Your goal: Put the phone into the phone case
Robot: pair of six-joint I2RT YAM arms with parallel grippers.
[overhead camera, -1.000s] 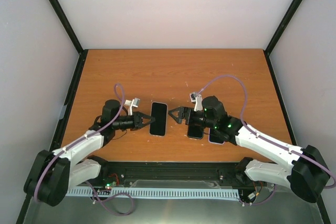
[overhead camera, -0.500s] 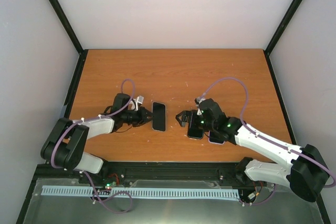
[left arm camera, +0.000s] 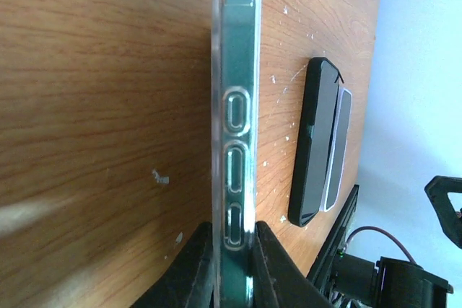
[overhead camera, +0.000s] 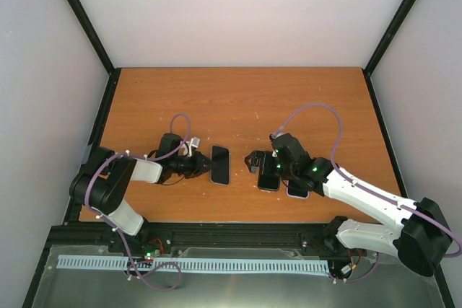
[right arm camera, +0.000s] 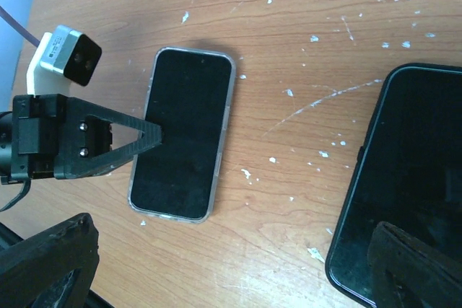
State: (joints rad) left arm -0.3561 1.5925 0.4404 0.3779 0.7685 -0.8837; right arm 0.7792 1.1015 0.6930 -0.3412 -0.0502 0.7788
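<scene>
A dark phone (overhead camera: 220, 164) sits inside a clear phone case (left arm camera: 234, 106) and is held tilted just above the wooden table (overhead camera: 238, 99). My left gripper (overhead camera: 203, 166) is shut on its left long edge. In the left wrist view the two black jaws pinch the cased phone's rim (left arm camera: 232, 250). In the right wrist view the phone (right arm camera: 184, 135) shows its black face with the clear rim around it. My right gripper (overhead camera: 251, 161) hovers just right of it, open, with nothing between its fingers (right arm camera: 43, 265).
A bare black phone (overhead camera: 268, 175) lies under my right wrist, seen large at the right in the right wrist view (right arm camera: 404, 178). A second phone with a pale rim (overhead camera: 297, 190) lies beside it. White specks dot the wood between the phones.
My left arm has folded in low towards the table, keeping its grip on the cased phone, which now looks flatter. My right gripper has stayed fully open and backed slightly right.
</scene>
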